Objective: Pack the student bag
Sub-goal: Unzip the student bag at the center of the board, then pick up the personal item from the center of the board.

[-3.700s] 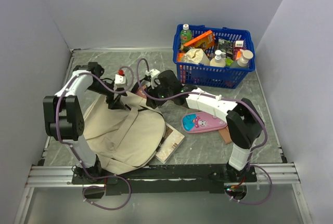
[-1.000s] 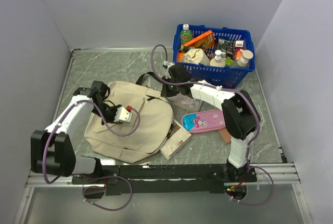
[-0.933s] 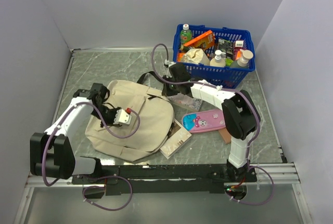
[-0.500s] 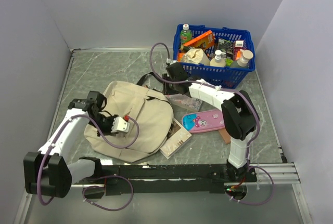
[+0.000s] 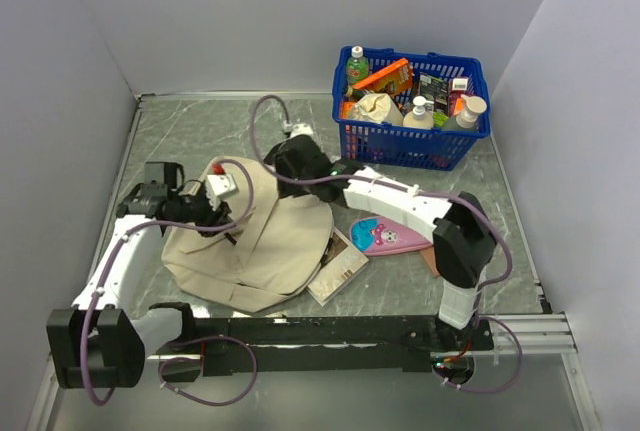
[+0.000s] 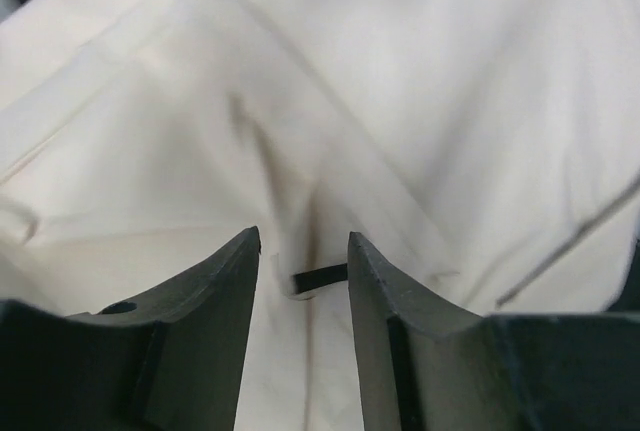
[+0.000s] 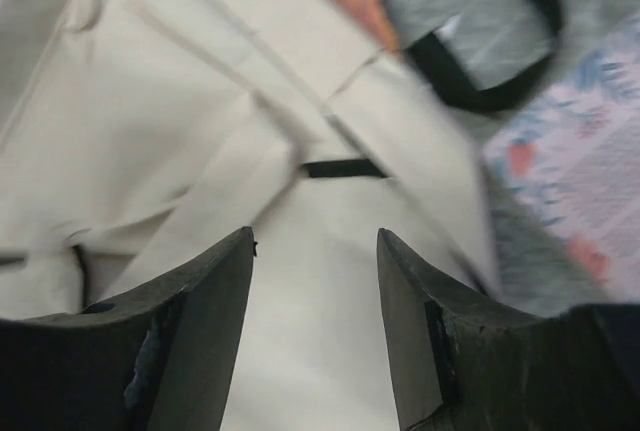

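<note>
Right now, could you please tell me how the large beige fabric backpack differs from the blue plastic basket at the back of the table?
The beige fabric backpack is soft and lies slumped flat; the blue plastic basket is rigid and stands upright. The basket is open-topped and crowded with bottles and packets; the backpack shows no contents. Both rest on the grey marbled table.

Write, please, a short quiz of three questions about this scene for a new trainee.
1. True or false: the pink pencil case lies outside the student bag.
2. Which thing lies under both grippers in the wrist views? A) the blue basket B) the student bag C) a bottle
3. Fill in: the jaws of the left gripper and the right gripper stand ____, holding nothing.
Key: 1 true; 2 B; 3 open.
</note>
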`<action>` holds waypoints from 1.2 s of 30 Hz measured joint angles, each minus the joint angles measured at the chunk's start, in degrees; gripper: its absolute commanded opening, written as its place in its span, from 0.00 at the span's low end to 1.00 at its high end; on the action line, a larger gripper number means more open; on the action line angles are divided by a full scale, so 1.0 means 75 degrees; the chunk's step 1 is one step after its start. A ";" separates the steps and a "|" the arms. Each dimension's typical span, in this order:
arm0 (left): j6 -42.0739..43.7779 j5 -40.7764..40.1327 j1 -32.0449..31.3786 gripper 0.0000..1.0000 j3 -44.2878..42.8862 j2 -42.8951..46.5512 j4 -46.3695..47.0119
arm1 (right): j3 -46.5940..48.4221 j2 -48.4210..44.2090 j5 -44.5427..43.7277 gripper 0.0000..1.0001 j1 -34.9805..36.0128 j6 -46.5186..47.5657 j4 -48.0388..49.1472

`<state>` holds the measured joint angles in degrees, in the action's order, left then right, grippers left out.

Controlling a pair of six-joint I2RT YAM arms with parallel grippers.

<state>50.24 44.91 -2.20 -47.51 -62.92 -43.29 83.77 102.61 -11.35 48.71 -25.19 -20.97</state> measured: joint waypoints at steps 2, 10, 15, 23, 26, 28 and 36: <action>-0.0513 0.0184 0.0530 0.42 0.0248 0.0085 0.0577 | 0.0175 0.0198 -0.0017 0.57 0.0303 -0.0189 -0.0067; -0.1859 0.0265 0.1769 0.42 0.0880 0.0073 0.1955 | 0.0667 0.0828 -0.0568 0.54 0.0729 -0.0641 -0.0807; -0.2130 0.0493 0.2390 0.40 0.0874 -0.0536 0.2168 | 0.1711 0.1451 -0.1026 0.52 0.1201 -0.0635 -0.0909; -0.2186 0.0425 0.2853 0.41 0.0953 -0.0697 0.2203 | 0.2669 0.2349 -0.1105 0.51 0.1661 -0.0192 -0.0982; -0.2180 0.0425 0.2865 0.41 0.0953 -0.0697 0.2200 | 0.3401 0.2970 -0.1510 0.50 0.1778 -0.0003 -0.1236; -0.2157 0.0420 0.2868 0.41 0.0953 -0.0697 0.2203 | 0.3646 0.3214 -0.1801 0.49 0.1842 0.0119 -0.1422; -0.2011 0.0163 0.2868 0.42 0.0953 -0.0959 0.2261 | 0.3142 0.3267 -0.2938 0.47 0.2122 0.0341 -0.1751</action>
<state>35.16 46.13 19.31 -40.36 -70.11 -26.33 107.33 127.11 -33.39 64.62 -22.63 -34.11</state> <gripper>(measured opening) 0.416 0.477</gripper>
